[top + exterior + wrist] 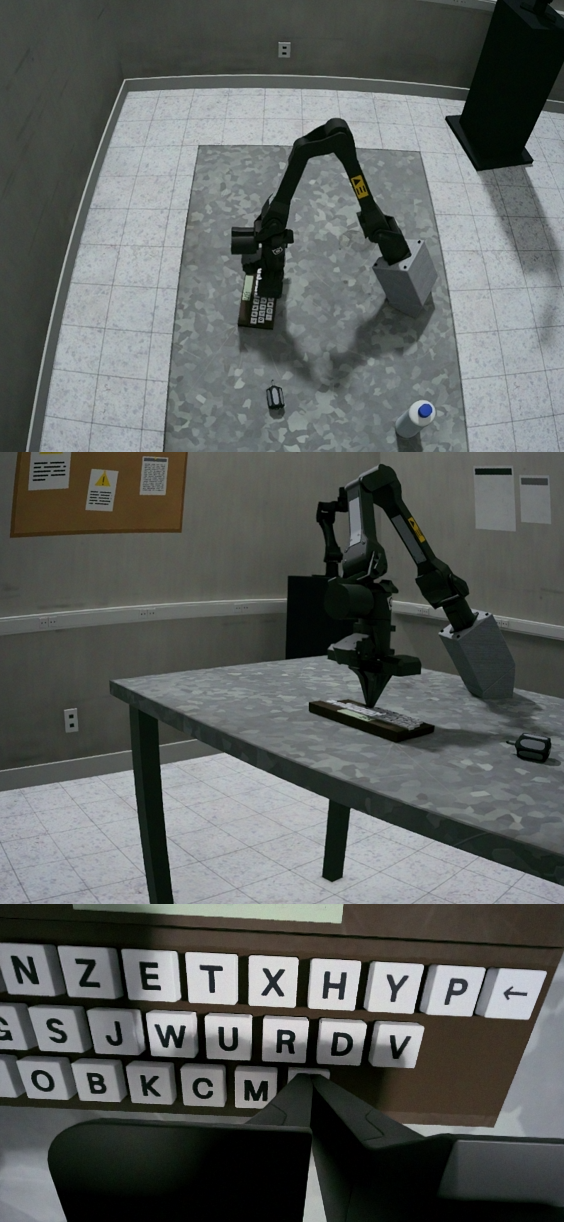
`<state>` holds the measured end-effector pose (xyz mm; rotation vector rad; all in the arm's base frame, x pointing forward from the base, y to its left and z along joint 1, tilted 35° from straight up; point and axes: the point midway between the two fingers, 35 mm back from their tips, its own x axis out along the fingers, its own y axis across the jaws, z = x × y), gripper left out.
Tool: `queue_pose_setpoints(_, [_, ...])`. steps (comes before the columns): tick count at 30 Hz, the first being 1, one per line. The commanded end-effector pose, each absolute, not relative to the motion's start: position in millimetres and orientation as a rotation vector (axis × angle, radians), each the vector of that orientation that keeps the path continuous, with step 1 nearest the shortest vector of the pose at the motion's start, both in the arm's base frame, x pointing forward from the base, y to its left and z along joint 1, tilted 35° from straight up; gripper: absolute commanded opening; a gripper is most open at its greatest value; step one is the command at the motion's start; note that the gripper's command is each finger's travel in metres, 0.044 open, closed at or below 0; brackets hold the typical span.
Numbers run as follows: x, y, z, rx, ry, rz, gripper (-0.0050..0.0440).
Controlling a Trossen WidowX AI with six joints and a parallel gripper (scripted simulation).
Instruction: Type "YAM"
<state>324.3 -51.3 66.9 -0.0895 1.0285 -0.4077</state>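
The brown keyboard with white keys lies on the table; it also shows in the exterior view and fills the wrist view. My gripper is shut and empty, its pointed tip down on the last key of the bottom row, right of the M key; that key's letter is hidden under the tip. The Y key and the left-arrow key sit in the top row. The pale green display is partly cut off in the wrist view; its text is not readable.
A small black object lies on the table near the front edge. A white bottle with a blue cap stands at the front right. The arm's grey base block is to the right. A black cabinet stands on the floor.
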Motion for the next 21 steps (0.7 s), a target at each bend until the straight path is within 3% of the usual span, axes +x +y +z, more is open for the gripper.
queue_pose_setpoints(1, [324,-53,64,-0.093,1.036,-0.407,-0.0050])
queue_pose_setpoints(21, [312,-38,104,-0.082,1.000,-0.409,-0.0050])
